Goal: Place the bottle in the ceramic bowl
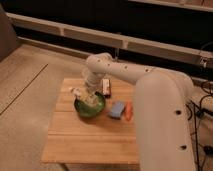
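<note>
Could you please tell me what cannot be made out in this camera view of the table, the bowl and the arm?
- Gripper, over the bowl: too blurred to separate from what it carries.
- Bottle: a pale shape at the bowl, but it merges with the gripper; held or released is unclear.
- Bowl's inside: hidden by the arm.
- Table's right edge: covered by the robot's body.
- Dark box: label too small.
</note>
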### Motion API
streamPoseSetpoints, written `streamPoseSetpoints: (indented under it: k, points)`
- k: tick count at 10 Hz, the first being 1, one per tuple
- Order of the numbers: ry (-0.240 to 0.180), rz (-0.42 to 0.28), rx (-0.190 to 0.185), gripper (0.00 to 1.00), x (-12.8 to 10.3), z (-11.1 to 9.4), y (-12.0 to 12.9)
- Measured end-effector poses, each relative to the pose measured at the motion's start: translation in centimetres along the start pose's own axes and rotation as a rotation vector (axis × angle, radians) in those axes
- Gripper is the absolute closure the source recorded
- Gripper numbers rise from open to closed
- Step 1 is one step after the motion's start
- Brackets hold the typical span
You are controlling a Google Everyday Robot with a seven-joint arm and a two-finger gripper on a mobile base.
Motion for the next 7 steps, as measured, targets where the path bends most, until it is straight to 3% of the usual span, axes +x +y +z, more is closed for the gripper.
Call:
streamPoseSetpoints:
  k: [5,7]
  points:
    - [0.0,0.0,0.0,0.95,-0.01,-0.01,0.0]
    - [0.0,0.0,0.0,0.99,-0.02,-0.02,0.0]
